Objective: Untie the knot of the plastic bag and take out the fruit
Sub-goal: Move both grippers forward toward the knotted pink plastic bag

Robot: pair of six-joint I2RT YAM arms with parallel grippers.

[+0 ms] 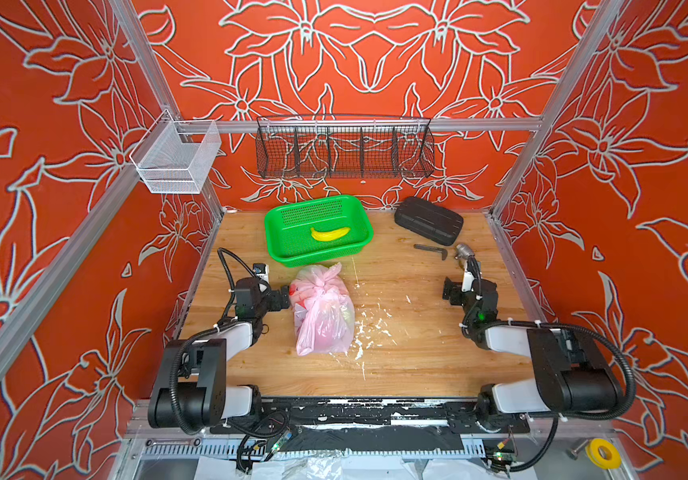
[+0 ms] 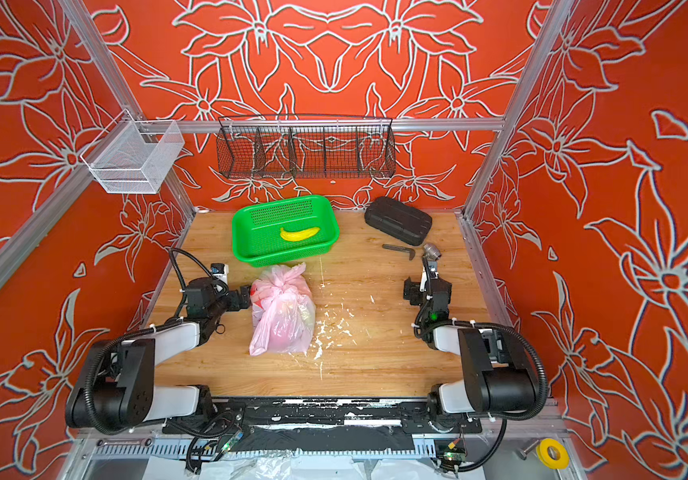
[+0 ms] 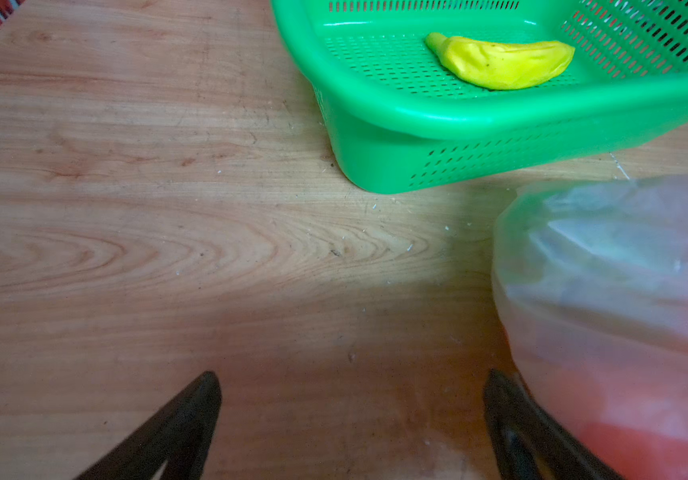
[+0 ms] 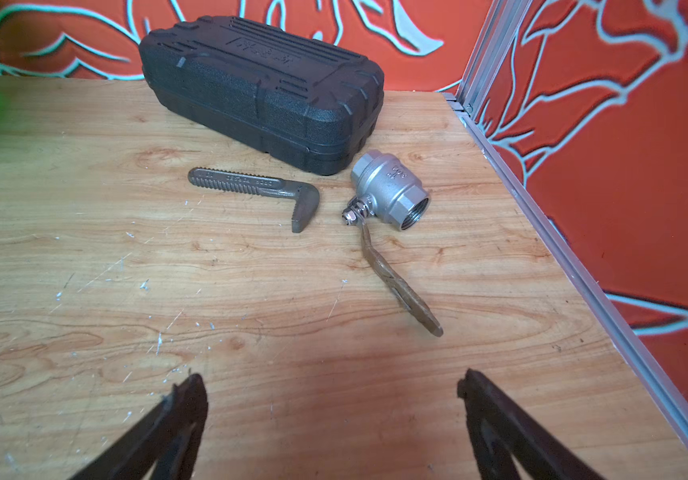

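Left gripper (image 1: 286, 297) wide apart, just beside plastic bag (image 1: 325, 320)

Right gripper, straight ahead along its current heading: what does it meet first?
Likely the ball valve's handle, lying just ahead of the open right gripper; the hook-shaped metal bar and black case sit beyond. Depth is unclear.

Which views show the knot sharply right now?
Both top views: the knot is visible but soft. Left wrist view: the plastic bag is a close, out-of-focus blur beside the left gripper, knot out of frame. Right wrist view: sharp, no bag.
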